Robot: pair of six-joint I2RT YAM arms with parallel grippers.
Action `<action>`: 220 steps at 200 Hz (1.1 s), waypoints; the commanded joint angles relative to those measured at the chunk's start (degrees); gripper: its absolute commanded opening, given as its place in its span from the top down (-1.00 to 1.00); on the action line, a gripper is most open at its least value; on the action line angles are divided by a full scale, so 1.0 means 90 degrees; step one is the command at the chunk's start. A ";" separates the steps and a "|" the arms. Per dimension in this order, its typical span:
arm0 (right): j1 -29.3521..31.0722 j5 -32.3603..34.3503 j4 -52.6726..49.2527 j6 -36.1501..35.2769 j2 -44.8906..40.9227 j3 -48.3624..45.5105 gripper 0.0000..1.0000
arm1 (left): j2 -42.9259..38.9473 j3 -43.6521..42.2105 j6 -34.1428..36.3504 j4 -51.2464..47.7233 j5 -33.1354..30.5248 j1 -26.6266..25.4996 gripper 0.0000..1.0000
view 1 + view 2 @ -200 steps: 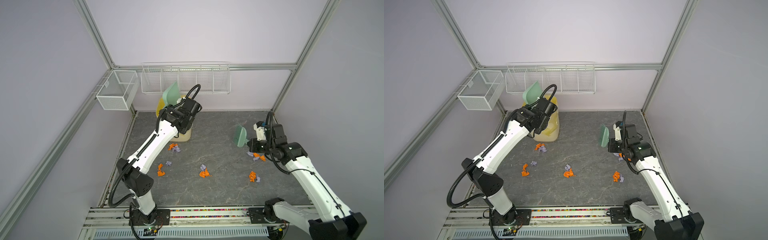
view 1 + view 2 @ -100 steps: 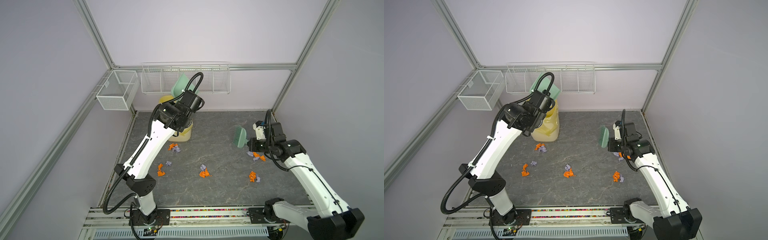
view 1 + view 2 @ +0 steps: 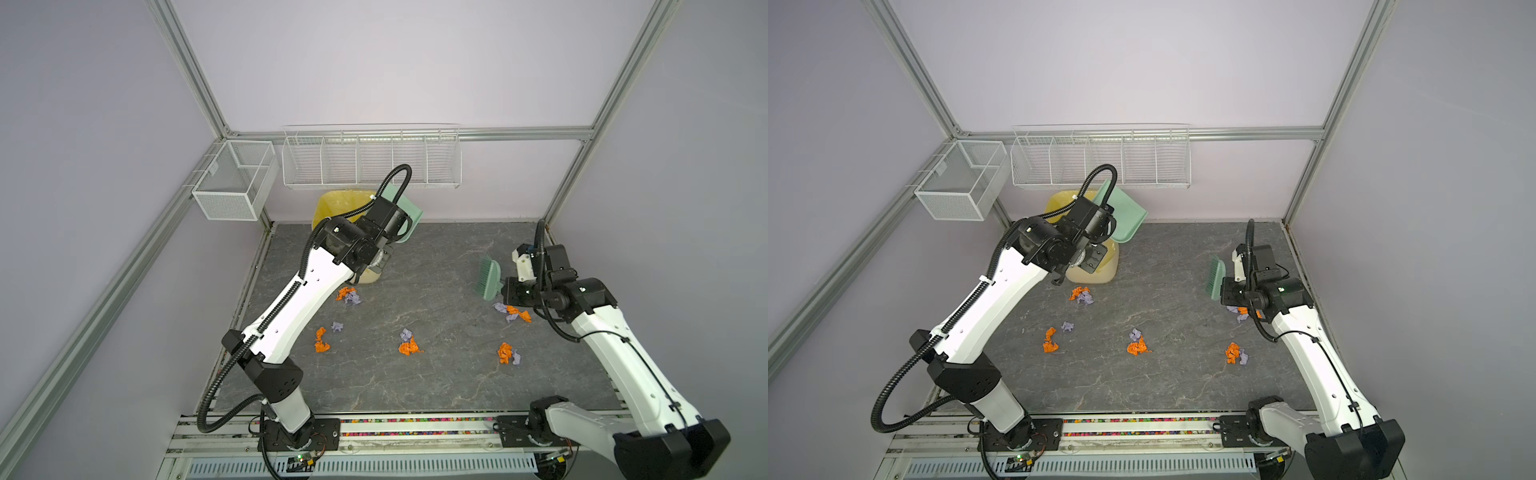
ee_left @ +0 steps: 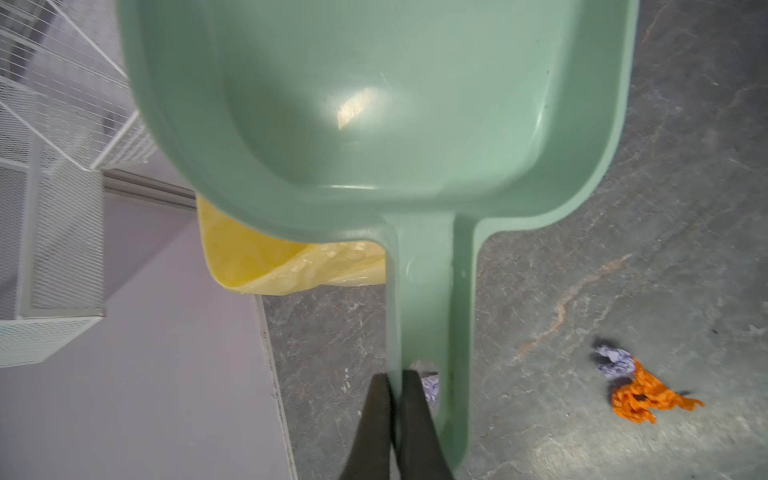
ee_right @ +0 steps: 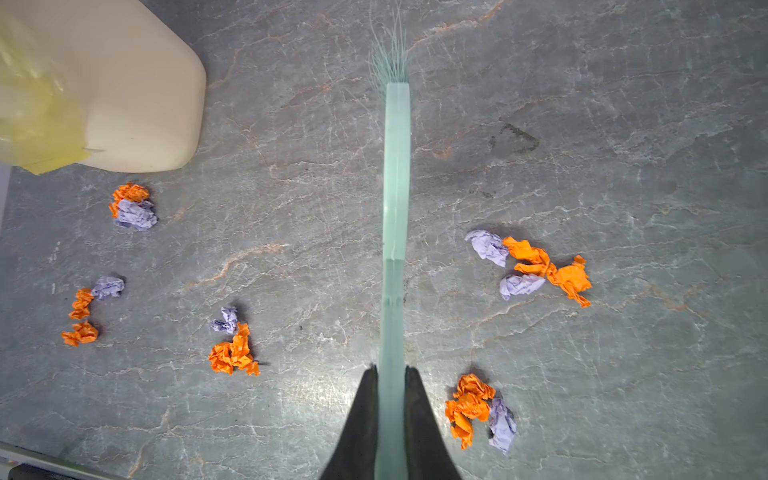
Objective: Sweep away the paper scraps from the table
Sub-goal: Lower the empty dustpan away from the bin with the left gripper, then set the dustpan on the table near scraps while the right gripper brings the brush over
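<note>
Legible text, labels, brand marks, numbers, signs: none in any view. Any fine print is too small to read.

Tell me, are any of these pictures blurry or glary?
Left wrist view: a white glare patch on the green dustpan, and the paper scraps look slightly smeared. Right wrist view: sharp, with a pale sheen on the table. Both top views: even light, only faint shadows.

Both top views overlook the whole table from high; wrist cameras look close.
</note>
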 commanded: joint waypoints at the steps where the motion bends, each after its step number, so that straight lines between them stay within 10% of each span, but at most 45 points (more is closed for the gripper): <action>1: -0.0042 0.0409 -0.0203 -0.0130 -0.0156 0.0248 0.86 | -0.0528 -0.0525 -0.0463 0.0601 0.0965 0.0007 1.00; 148: -0.1394 0.1423 -0.1655 -0.0354 0.0382 0.1476 0.87 | -0.0069 -0.1819 -0.0948 0.1411 0.3690 0.0002 1.00; 220: -0.2025 0.1471 -0.1440 -0.0532 0.0562 0.0979 0.87 | 0.0708 -0.1856 -0.0709 0.1517 0.3925 -0.0175 1.00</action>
